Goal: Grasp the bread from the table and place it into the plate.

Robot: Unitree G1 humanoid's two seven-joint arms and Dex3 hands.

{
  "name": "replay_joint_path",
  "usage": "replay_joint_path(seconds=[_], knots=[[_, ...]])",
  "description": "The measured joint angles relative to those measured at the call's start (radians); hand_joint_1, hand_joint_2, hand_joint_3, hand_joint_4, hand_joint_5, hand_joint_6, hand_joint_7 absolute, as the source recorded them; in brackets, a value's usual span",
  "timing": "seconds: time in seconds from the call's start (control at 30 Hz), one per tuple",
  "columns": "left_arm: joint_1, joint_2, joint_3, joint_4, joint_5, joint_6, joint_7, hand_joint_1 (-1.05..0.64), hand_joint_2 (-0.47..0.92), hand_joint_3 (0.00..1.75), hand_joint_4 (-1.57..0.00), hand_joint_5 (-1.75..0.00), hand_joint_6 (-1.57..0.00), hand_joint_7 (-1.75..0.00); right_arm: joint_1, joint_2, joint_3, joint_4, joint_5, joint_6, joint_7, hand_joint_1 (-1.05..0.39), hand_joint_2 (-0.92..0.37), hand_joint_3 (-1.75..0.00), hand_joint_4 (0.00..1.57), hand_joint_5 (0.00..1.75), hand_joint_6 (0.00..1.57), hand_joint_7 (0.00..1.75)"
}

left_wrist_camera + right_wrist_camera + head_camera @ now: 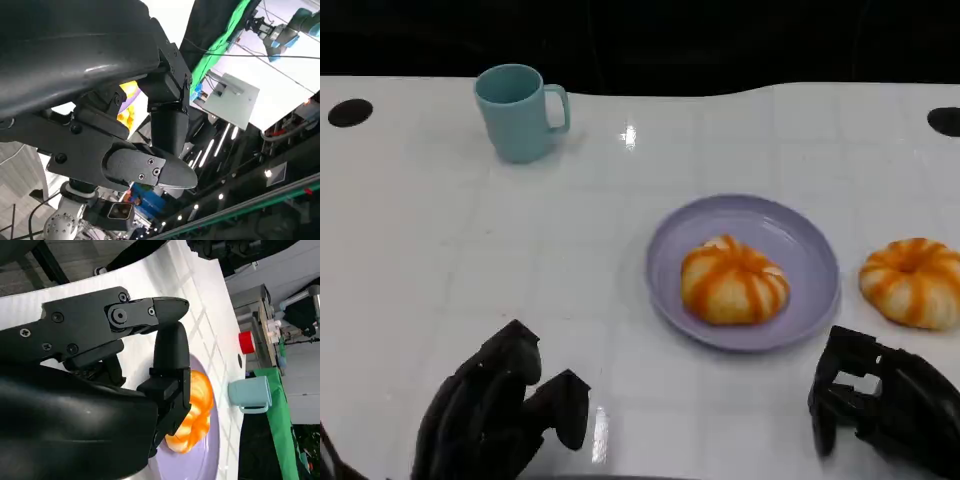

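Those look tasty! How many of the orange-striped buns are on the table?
2. One bun sits on the purple plate; the other bun lies on the table right of the plate.

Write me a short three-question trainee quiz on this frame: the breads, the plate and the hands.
1. True or false: one bread already lies in the purple plate.
2. Where is the second bread? A) on the table right of the plate B) inside the teal mug C) in the left hand
3. Fill in: the right hand holds ____.

Key
1. True.
2. A; it lies on the white table, apart from the plate.
3. Nothing; it sits near the table's front edge, short of that bread.
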Motion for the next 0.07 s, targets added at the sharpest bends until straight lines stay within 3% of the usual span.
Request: replay_joint_path(seconds=[0.07], knots=[[0.002, -0.007, 0.001, -0.001, 0.000, 0.001, 0.000, -0.71, 0.92, 0.13, -0.93, -1.75, -0.74, -1.56, 0.004, 0.000, 0.001, -0.007, -0.003, 0.002, -0.010, -0.61, -0.92, -0.22, 0.71, 1.75, 0.64, 1.60]])
